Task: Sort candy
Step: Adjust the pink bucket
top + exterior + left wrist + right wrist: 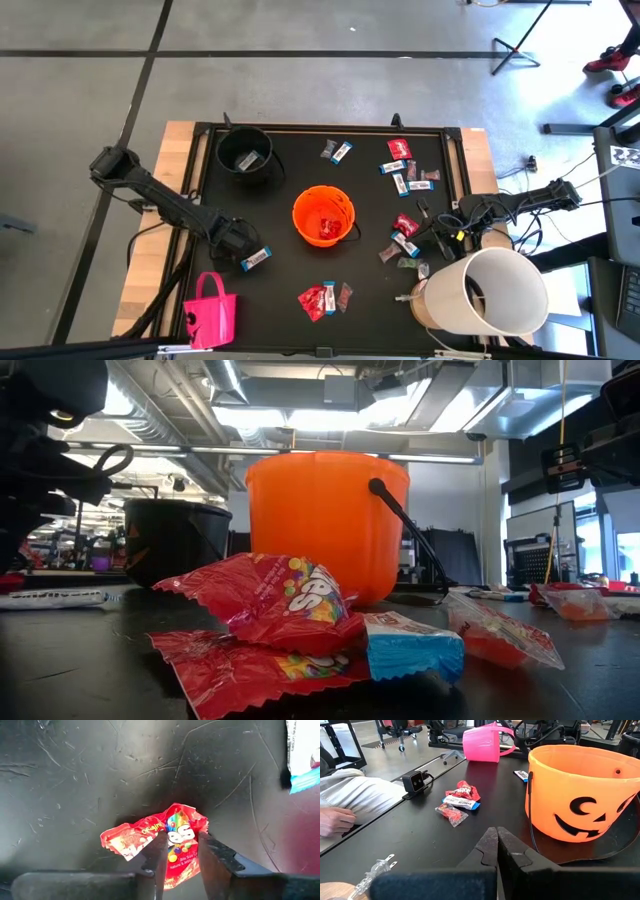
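My left gripper [182, 852] points down at the table's near left, beside the pink bucket [210, 310], and is shut on a red candy packet [150, 837]. The high view hides that packet under the gripper [236, 241]. A blue-and-white bar [256, 258] lies just beside it. The orange bucket [323, 215] stands mid-table with red candy inside, and the black bucket [245, 153] stands at the far left. More candy [405, 175] lies scattered on the right, and some [320, 298] near the front edge. My right gripper [496, 844] waits shut at the right. My left gripper pinches the red packet's middle [181, 834] between its two fingers, coming from above and pointing down. The wrapper is crumpled up between the fingers. Its wider end [122, 839] lies spread on the black table top.
A large white cylinder [490, 292] stands at the near right corner. A small camera [417, 781] sits at the table's edge. Beyond that edge, a person's hand [335, 821] and grey sleeve [362, 795] show in the right wrist view. Bare black surface lies between the orange and black buckets.
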Controlling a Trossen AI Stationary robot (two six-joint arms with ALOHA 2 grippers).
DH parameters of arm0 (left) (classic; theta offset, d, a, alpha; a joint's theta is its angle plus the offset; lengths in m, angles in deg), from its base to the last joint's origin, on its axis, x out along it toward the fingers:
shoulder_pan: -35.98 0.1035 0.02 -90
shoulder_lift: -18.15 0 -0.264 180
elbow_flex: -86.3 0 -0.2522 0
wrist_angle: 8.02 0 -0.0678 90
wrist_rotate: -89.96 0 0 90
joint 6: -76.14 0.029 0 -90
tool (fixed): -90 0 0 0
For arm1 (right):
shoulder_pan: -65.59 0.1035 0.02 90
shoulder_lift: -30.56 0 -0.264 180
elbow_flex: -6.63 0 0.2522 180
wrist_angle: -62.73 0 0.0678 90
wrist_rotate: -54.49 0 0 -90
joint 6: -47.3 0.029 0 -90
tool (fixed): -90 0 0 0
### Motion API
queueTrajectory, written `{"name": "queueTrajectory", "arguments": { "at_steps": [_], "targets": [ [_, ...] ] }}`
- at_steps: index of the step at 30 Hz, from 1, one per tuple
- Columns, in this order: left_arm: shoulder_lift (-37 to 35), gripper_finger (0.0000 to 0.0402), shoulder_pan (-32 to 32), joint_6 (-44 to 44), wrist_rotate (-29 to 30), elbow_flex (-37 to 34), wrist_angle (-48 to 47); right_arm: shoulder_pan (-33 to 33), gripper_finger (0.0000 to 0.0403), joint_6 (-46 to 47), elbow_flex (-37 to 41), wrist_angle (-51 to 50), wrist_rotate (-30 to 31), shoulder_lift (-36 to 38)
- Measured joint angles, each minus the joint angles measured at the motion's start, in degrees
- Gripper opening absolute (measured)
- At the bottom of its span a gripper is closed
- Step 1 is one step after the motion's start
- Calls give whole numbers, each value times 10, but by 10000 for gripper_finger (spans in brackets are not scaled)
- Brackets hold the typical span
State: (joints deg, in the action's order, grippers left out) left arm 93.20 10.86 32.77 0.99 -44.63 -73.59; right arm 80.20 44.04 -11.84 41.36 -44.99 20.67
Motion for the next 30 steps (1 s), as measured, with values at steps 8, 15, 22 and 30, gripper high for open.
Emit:
{"name": "queueTrajectory", "arguments": {
  "at_steps": [8,15,22,30],
  "targets": [
    [0,78,0,0,24,0,0,0,1,0,0,0,0,0],
    [0,78,0,3,45,0,0,0,1,0,0,0,0,0],
    [0,78,0,4,36,6,-35,0,1,0,0,0,0,0],
    [0,78,0,5,70,71,-99,0,1,0,0,0,0,0]
  ]
}}
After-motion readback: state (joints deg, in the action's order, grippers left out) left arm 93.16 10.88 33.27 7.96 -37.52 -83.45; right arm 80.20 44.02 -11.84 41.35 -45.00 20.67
